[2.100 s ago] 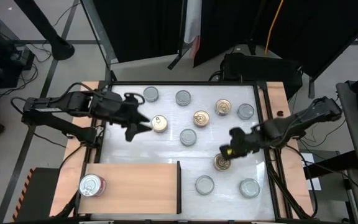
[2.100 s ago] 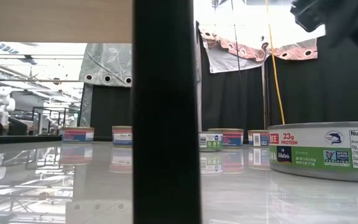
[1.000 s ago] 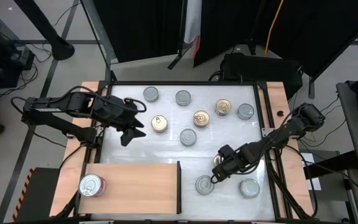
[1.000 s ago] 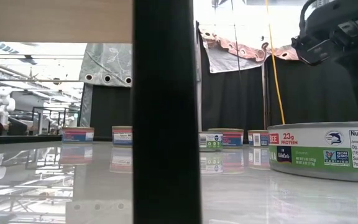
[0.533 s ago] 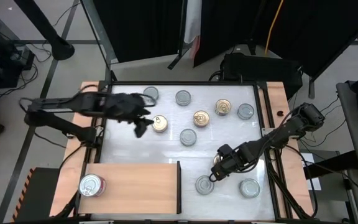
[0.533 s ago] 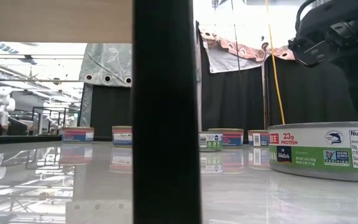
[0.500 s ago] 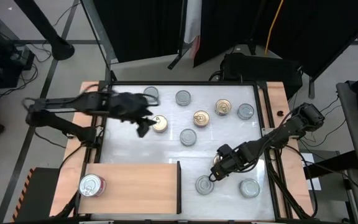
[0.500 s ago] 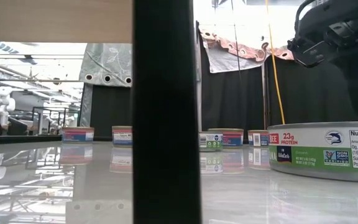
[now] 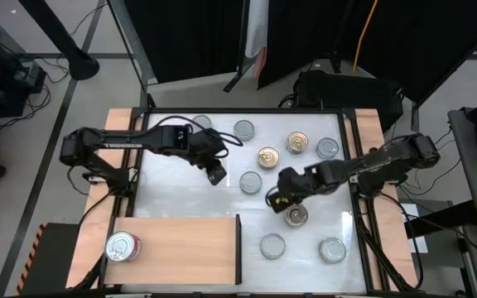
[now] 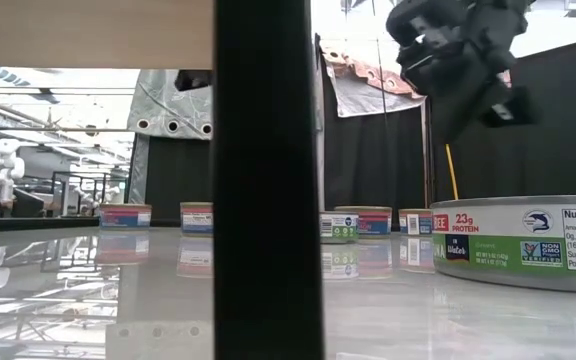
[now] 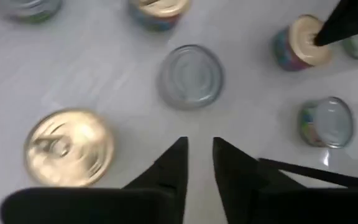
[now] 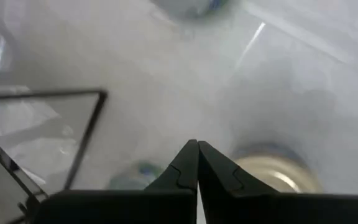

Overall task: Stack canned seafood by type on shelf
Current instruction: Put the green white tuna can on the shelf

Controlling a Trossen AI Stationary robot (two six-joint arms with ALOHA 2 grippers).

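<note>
Gold-lidded flat round tin (image 11: 70, 148) sits on the white tabletop (image 9: 172, 199) just beside my left gripper (image 9: 215, 174), near the table's middle and well apart from the light-brown wooden shelf (image 9: 180, 248) at the near-left corner. One silver-lidded tin with a red label (image 9: 121, 246) already stands on that shelf. My left jaws are drawn almost together with nothing between them. My right gripper (image 9: 277, 197) is clenched on nothing above another gold tin (image 9: 296, 216). Risk as I judge it: so narrow, my left fingers would strike the lid and skid the tin away rather than straddle it.
</note>
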